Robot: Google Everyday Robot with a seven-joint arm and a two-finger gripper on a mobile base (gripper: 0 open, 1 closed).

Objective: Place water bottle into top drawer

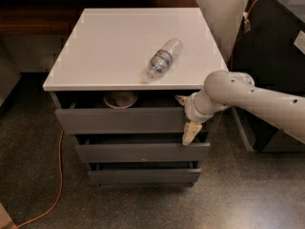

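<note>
The water bottle (163, 58) lies on its side on the cabinet's white top (105, 46), right of the middle, cap end toward the front. The top drawer (119, 119) is pulled out a little, showing a dark gap behind its front. My gripper (185, 116) is at the right end of that drawer front, well below and in front of the bottle. It is open and holds nothing. One cream fingertip (180, 98) reaches over the drawer's top edge and the other (189, 133) hangs down in front of it.
A pale bowl (120, 99) sits inside the top drawer's gap. Two narrower grey drawers (143, 152) stand slightly open below. A dark cabinet (271, 56) is close on the right, behind my arm. An orange cable (59, 175) runs over the floor at left.
</note>
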